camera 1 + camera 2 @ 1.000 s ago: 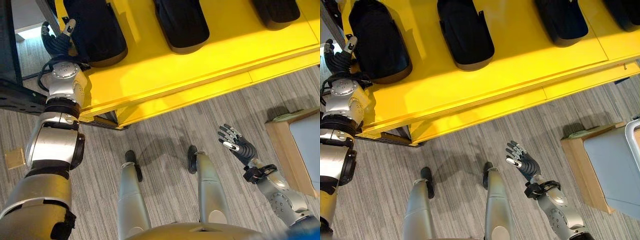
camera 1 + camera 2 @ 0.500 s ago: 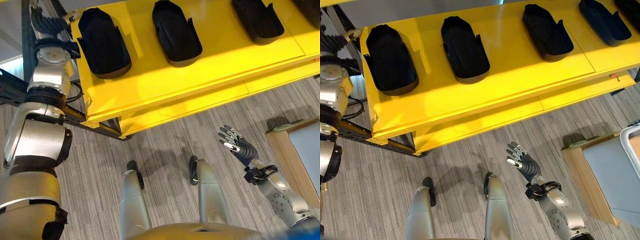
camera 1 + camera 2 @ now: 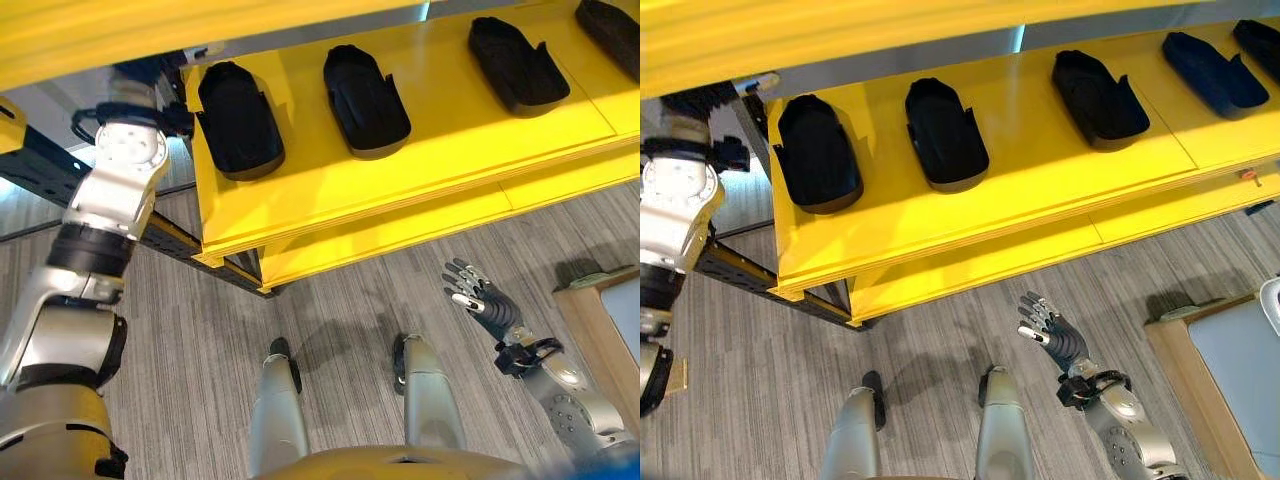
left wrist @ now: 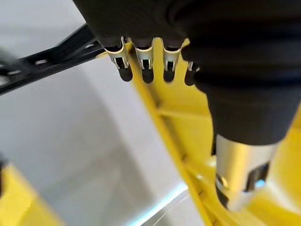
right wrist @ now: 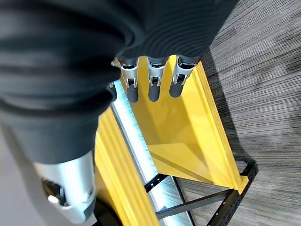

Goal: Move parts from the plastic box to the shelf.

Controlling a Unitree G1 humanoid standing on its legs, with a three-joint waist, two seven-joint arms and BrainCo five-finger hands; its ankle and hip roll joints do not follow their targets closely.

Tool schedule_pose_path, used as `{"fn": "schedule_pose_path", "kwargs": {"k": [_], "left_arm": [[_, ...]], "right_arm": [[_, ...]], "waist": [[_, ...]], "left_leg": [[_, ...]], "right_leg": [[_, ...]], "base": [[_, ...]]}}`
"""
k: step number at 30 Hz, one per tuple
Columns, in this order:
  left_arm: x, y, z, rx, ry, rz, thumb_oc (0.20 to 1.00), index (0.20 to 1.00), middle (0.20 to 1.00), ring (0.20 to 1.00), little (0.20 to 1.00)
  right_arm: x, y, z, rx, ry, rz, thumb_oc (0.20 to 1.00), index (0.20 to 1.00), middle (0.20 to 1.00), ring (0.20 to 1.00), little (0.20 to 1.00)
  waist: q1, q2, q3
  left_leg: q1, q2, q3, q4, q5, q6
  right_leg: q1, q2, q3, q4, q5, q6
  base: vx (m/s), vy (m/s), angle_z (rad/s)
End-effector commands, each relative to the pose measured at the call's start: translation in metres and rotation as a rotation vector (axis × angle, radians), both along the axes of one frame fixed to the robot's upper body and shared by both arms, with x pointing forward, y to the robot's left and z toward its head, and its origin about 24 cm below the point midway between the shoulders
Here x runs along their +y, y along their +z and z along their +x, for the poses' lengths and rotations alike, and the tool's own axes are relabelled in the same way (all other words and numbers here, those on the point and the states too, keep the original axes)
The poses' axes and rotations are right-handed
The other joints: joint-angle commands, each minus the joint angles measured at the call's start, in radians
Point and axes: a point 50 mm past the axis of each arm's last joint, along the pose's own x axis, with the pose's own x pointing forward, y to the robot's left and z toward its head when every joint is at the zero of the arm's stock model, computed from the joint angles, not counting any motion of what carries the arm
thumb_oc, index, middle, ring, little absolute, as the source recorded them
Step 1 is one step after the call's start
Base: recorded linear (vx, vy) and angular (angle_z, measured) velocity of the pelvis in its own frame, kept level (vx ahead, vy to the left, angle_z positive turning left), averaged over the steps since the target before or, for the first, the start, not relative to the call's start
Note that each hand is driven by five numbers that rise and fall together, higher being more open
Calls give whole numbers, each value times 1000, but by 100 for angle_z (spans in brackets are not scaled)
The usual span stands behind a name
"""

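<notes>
Your right hand (image 3: 488,305) hangs low at about 4 o'clock in the head views, over the grey striped floor (image 3: 340,300), fingers straight and slightly spread, holding nothing; its own wrist view shows the same straight fingers (image 5: 155,89) pointing toward the yellow shelf (image 3: 420,150). Your left hand (image 4: 155,28) is raised at about 10 o'clock beside the shelf's left end; in the head views it is mostly hidden behind the upper yellow board (image 3: 840,40), so you read it from its wrist view, where the fingers (image 4: 146,70) are straight and together with nothing between them and the thumb. Black moulded parts sit in a row on the shelf's deck below the upper board: one (image 3: 238,120) near the left end, the next (image 3: 366,100) to its right, a third (image 3: 517,65) further right, and a fourth (image 3: 610,22) cut off by the edge at 2 o'clock. At 3 o'clock a wooden-edged surface (image 3: 1200,390) is cropped, and you cannot tell what it is.
</notes>
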Motion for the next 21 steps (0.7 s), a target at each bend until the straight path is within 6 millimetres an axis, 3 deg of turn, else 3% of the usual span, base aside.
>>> {"fn": "schedule_pose_path", "kwargs": {"k": [1,4,8,17,18,19,21], "left_arm": [[-4,32,-5,-128,-61,30,1000,1000,1000,1000,1000],[-9,20,-10,-106,-109,26,1000,1000,1000,1000,1000],[-36,-49,-29,47,-287,-107,1000,1000,1000,1000,1000],[-53,-110,-65,239,-475,-324,1000,1000,1000,1000,1000],[-54,-143,-87,372,-528,-423,1000,1000,1000,1000,1000],[-54,-143,-88,373,-528,-424,1000,1000,1000,1000,1000],[-51,-175,-103,499,-525,-523,1000,1000,1000,1000,1000]], "right_arm": [[3,19,11,-110,21,-14,1000,1000,1000,1000,1000],[4,19,11,-112,23,-13,1000,1000,1000,1000,1000],[14,14,10,-109,12,23,1000,1000,1000,1000,1000],[21,9,9,-98,10,27,1000,1000,1000,1000,1000],[22,7,8,-97,11,31,1000,1000,1000,1000,1000],[22,7,8,-96,11,31,1000,1000,1000,1000,1000],[24,7,7,-103,12,25,1000,1000,1000,1000,1000]], "waist": [[0,6,-14],[-1,7,-20],[-5,6,-81],[7,6,-172],[17,3,-199],[17,3,-199],[26,-1,-209]], "left_leg": [[73,40,-32,-61,11,-7],[108,40,-27,-104,31,-6],[267,43,13,-290,90,0],[388,36,64,-451,136,9],[433,28,84,-493,143,14],[434,27,84,-495,143,14],[448,18,87,-499,137,20]], "right_leg": [[109,-34,44,-197,122,58],[149,-32,36,-244,141,63],[311,-29,-3,-428,197,82],[429,-32,-32,-609,264,99],[467,-38,-41,-657,285,105],[469,-38,-41,-658,286,105],[484,-45,-41,-674,296,110]], "base": [[52,15,-2],[61,8,-4],[171,6,-5],[89,20,-8],[80,55,-15],[75,67,-19],[6,53,-9]]}}
